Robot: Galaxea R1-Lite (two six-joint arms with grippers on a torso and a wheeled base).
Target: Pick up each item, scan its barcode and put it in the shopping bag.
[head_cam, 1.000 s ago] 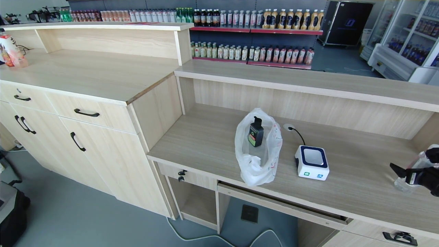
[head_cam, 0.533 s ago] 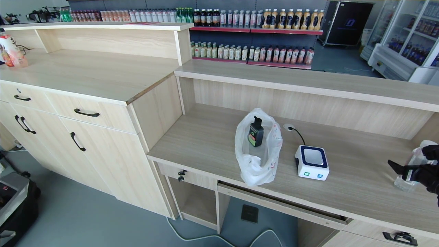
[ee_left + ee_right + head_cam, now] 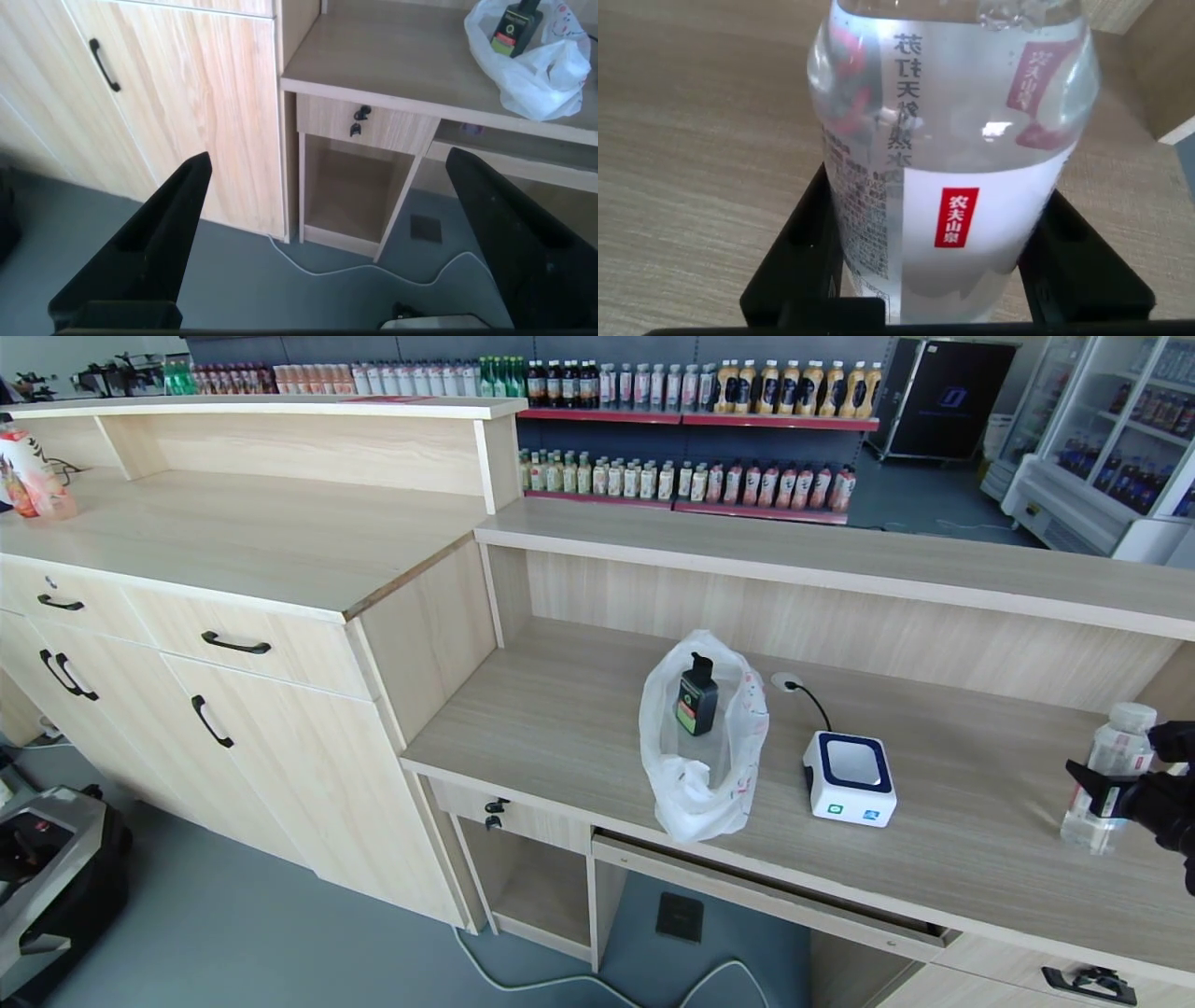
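A clear water bottle (image 3: 1102, 775) with a white cap stands upright at the right end of the lower counter (image 3: 579, 719). My right gripper (image 3: 1120, 793) is shut on its labelled middle. In the right wrist view the bottle (image 3: 952, 140) sits between the black fingers (image 3: 799, 252), which press on both sides. The white shopping bag (image 3: 700, 775) stands open mid-counter with a dark bottle (image 3: 696, 702) inside. A white scanner (image 3: 848, 777) lies to the right of the bag. My left gripper (image 3: 327, 243) hangs open over the floor, in front of the counter; the bag (image 3: 537, 70) shows far off.
A taller counter with drawers and cabinet doors (image 3: 224, 709) stands to the left. A raised back shelf (image 3: 840, 560) borders the lower counter. The scanner's cable (image 3: 812, 700) runs to a hole behind it. Bare counter lies between scanner and water bottle.
The water bottle has gone from tilted to upright, and my right gripper has closed in on it, shifting slightly up and inward. The bag and scanner have not moved.
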